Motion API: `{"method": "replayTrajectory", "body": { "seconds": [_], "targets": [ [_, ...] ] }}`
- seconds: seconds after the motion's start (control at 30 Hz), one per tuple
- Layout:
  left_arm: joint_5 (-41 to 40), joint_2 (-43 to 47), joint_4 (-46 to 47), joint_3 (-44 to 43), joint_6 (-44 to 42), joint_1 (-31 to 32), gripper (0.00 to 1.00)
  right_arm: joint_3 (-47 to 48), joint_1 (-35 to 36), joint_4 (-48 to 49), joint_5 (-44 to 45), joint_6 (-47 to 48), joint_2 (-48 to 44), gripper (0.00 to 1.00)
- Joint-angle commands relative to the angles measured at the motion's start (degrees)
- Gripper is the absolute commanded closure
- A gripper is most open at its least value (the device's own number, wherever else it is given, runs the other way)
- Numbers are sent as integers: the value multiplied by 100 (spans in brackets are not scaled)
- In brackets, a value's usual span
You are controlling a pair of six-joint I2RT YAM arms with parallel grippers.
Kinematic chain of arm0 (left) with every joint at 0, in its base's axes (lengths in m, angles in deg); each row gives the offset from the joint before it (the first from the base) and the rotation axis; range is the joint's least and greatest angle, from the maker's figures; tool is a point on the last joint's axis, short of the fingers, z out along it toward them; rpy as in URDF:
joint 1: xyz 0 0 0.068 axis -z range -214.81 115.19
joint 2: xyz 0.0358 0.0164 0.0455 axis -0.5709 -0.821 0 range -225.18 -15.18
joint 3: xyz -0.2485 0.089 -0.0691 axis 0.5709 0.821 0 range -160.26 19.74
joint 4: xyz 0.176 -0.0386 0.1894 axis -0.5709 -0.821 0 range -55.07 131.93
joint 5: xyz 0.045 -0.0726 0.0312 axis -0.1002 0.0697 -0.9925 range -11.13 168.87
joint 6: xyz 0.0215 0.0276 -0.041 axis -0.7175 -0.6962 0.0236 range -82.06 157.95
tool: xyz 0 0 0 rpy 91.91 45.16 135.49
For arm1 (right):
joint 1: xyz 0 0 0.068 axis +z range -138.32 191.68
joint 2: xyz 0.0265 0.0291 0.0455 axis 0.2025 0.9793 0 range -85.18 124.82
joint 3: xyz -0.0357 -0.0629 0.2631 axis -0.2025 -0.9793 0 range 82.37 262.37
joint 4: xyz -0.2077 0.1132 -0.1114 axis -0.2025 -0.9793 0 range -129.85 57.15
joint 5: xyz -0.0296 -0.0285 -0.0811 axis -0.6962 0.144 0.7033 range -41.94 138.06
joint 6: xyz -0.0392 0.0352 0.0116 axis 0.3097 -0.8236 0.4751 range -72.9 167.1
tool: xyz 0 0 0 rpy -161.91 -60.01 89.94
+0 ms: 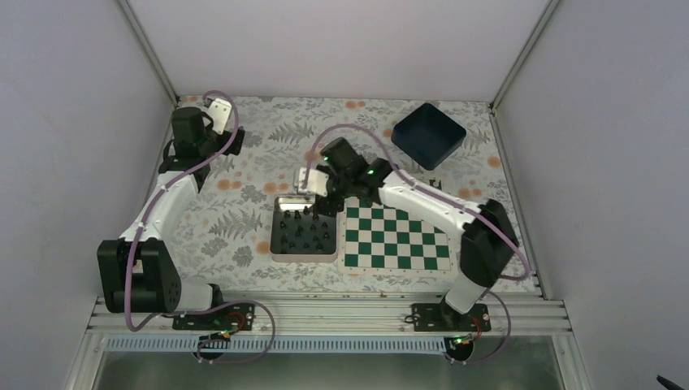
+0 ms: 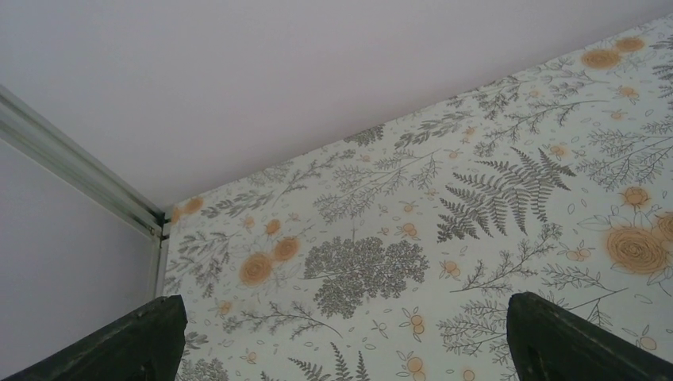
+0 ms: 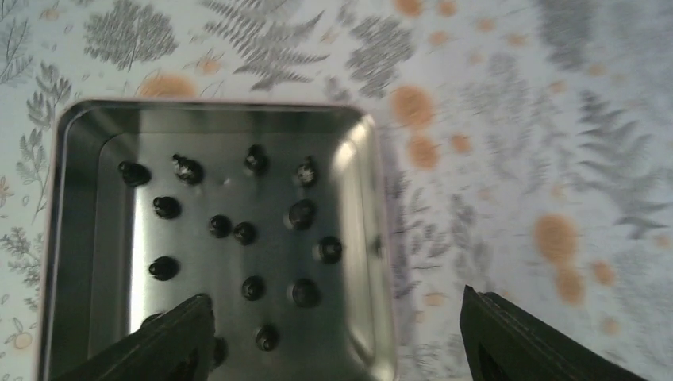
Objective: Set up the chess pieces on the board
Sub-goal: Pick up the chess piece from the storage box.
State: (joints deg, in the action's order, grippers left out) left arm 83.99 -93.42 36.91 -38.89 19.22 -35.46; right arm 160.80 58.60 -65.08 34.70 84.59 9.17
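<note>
Right tool spread wide above tin; chess pieces lie below.

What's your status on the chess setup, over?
Left gripper open, empty, far left. Right gripper open, empty, above the tin. Chess pieces in tin; a few seen on the board. Nothing blocking.

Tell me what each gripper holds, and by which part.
Nothing is held. The left gripper stands open over the tablecloth; the right gripper hangs open above the tin of black chess pieces, gripping none.
</note>
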Motion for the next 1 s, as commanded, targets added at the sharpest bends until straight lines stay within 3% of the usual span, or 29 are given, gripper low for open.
{"method": "replayTrajectory", "body": {
  "seconds": [0.0,0.17,0.3,0.97],
  "targets": [
    [-66,191,88,-101,-63,-32,0,356,262,-407,267,164,559,27],
    [-126,250,121,-87,-70,-32,0,738,459,-582,110,169,1151,53],
    [-189,280,130,-86,-70,-32,0,958,549,-569,1,177,1478,61],
    [-44,496,207,63,-138,-32,0,1446,746,-569,396,29,2450,63]
  ]
}}
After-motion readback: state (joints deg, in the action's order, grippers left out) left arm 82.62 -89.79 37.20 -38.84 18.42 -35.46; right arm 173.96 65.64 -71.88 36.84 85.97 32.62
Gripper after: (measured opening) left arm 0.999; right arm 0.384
